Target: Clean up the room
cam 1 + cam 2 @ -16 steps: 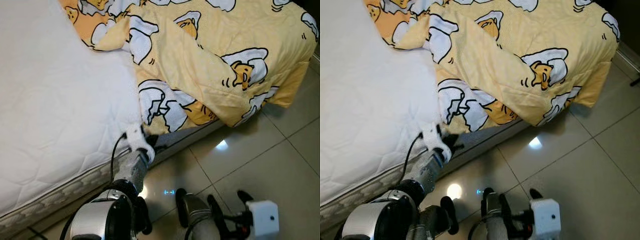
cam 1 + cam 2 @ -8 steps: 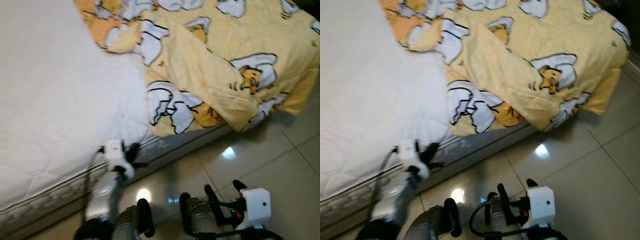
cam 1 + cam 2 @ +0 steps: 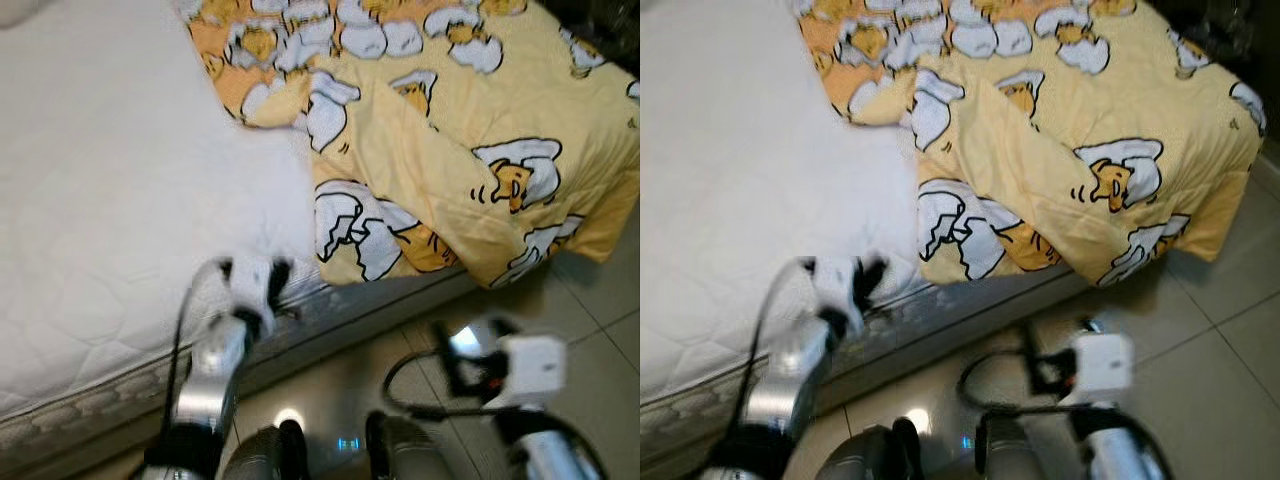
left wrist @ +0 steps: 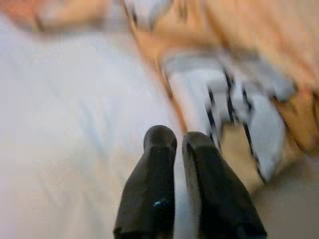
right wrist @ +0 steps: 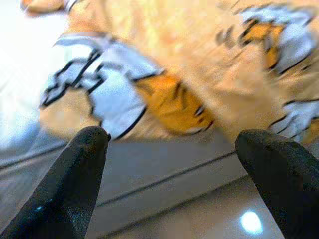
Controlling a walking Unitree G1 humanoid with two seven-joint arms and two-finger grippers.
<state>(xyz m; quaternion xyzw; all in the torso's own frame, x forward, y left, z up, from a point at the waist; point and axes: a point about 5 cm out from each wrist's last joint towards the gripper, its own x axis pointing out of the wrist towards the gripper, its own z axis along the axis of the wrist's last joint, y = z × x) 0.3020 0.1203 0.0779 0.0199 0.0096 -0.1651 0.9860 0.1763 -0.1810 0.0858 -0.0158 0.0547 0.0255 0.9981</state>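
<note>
Right gripper point(image 5: 172, 149): fingers spread wide and empty, low over the glossy tiled floor point(image 3: 590, 330), facing the bed's side.
Left gripper point(image 4: 179, 142): fingers pressed together with nothing between them, at the white quilted mattress point(image 3: 110, 220) edge, just beside the blanket's hanging corner.
Blanket: crumpled yellow blanket with cartoon egg print point(image 3: 460, 140) bunched on the bed's right part, one edge drooping over the side.
Step in hand: probably reaching for the blanket to straighten it.
Doing it well: part the left fingers first, pinch the drooping corner deeply, then draw it flat across the bare mattress.

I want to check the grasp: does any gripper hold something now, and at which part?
Nothing is held: the left gripper is shut and empty, the right gripper is open.
</note>
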